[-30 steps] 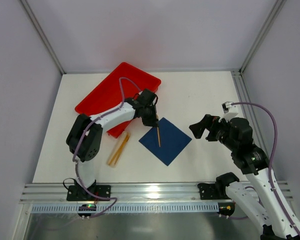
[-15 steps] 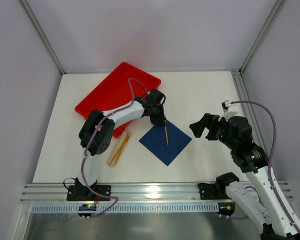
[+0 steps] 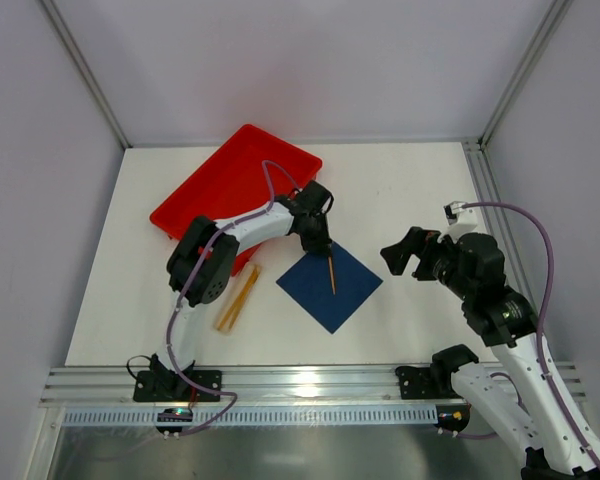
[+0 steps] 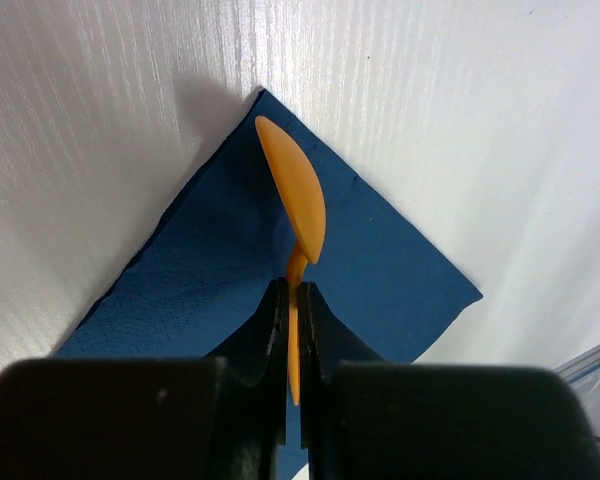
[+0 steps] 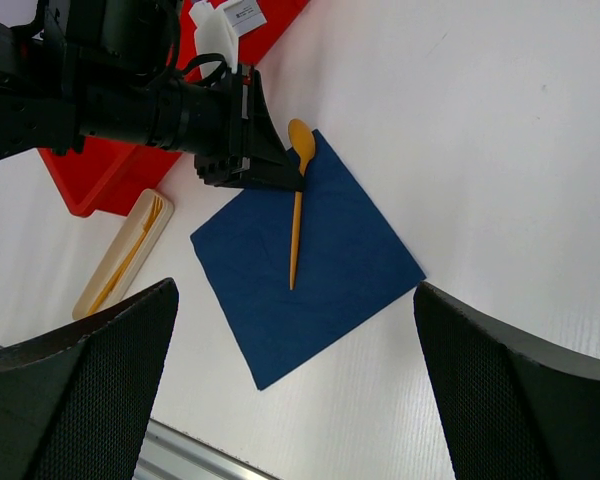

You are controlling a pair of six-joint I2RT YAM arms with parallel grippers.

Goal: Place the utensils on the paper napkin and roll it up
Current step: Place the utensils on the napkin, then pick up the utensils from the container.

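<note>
The navy paper napkin (image 3: 332, 290) lies as a diamond at mid-table; it also shows in the left wrist view (image 4: 200, 270) and the right wrist view (image 5: 320, 260). An orange spoon (image 3: 331, 272) rests along it, bowl (image 5: 301, 135) at the far corner. My left gripper (image 3: 320, 243) is shut on the spoon's neck (image 4: 296, 270), its fingertips (image 4: 275, 300) low over the napkin. More orange utensils (image 3: 240, 295) lie on a pale beige strip left of the napkin. My right gripper (image 3: 404, 252) hangs open and empty to the right of the napkin.
A red tray (image 3: 220, 190) sits at the back left, just behind the left arm, and shows in the right wrist view (image 5: 90, 175). The beige strip (image 5: 130, 245) lies in front of the tray. Frame posts stand at the table's back corners.
My left gripper carried the spoon rightward across the napkin's top corner, then settled slightly. The left elbow swung right. The right arm stayed still.
</note>
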